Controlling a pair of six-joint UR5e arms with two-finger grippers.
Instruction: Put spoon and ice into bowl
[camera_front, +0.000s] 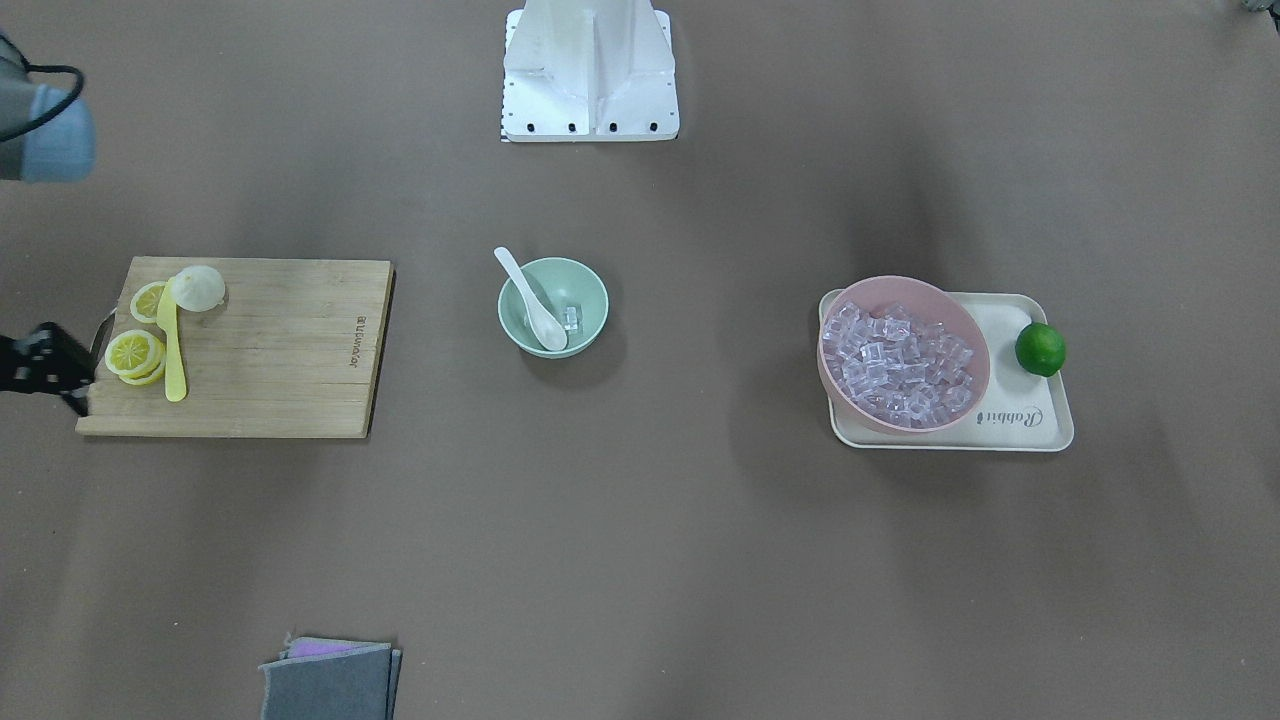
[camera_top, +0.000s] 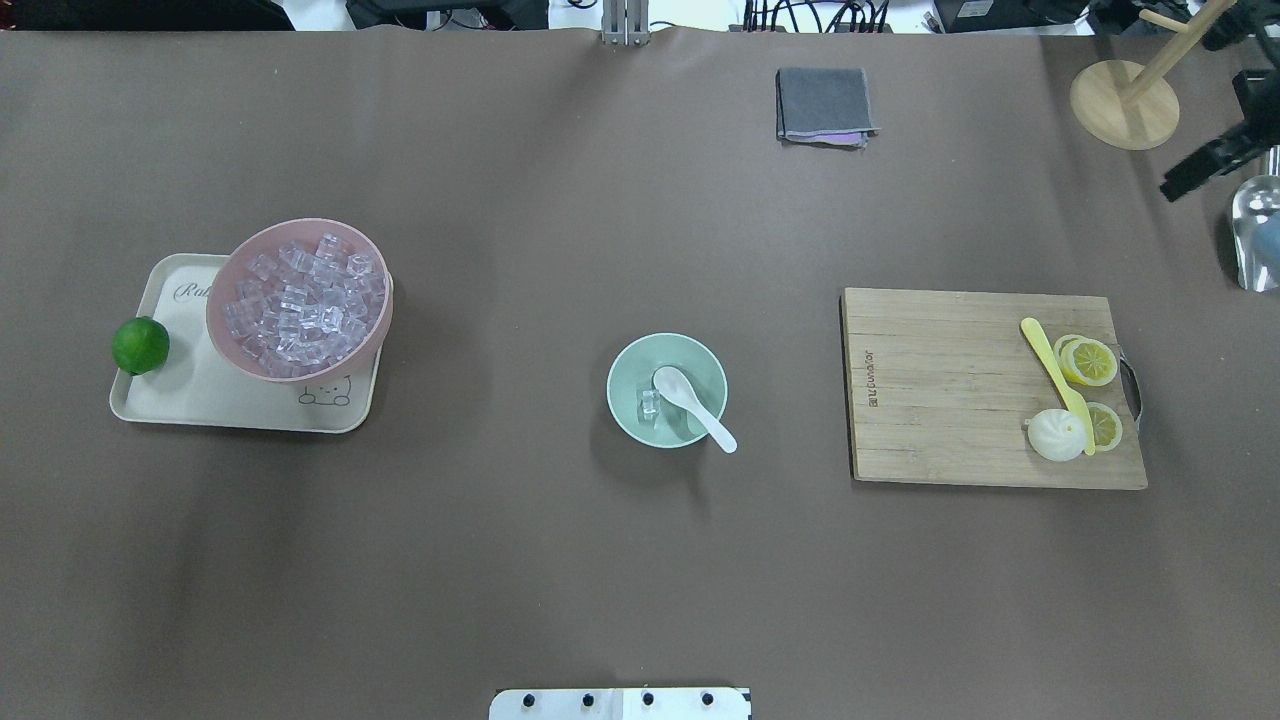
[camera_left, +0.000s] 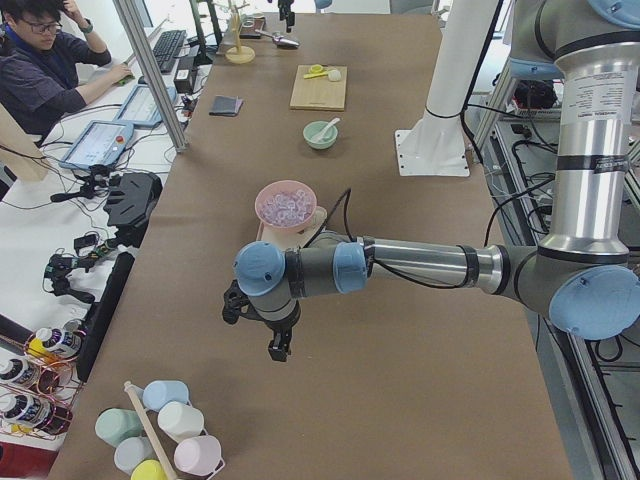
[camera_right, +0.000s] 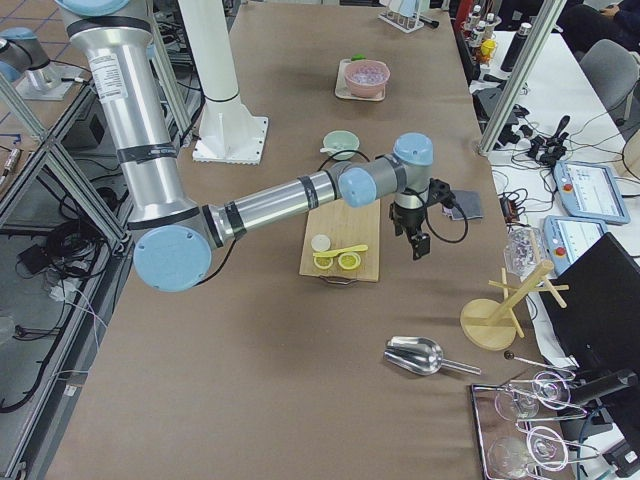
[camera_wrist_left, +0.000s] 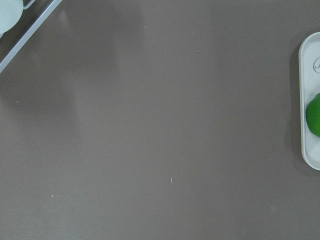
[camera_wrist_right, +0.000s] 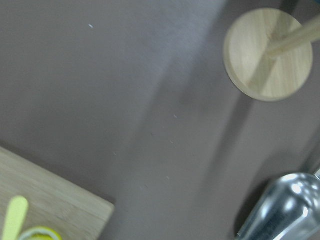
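Ice pile (camera_top: 300, 305) fills the pink bowl (camera_top: 300, 375) at the left, to the right of the left gripper (camera_left: 268, 338), whose jaws I cannot judge. In the middle the bowl (camera_top: 628, 395) holds one ice cube (camera_top: 650, 403) and the spoon (camera_top: 695, 408), handle over its rim, so the task looks finished. Far right, the right gripper (camera_front: 50, 370) hangs well apart; whether it is spread I cannot tell.

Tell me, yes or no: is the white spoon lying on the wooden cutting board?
No. The spoon sits scoop-first in the mint-green bowl beside an ice cube, handle over the rim.
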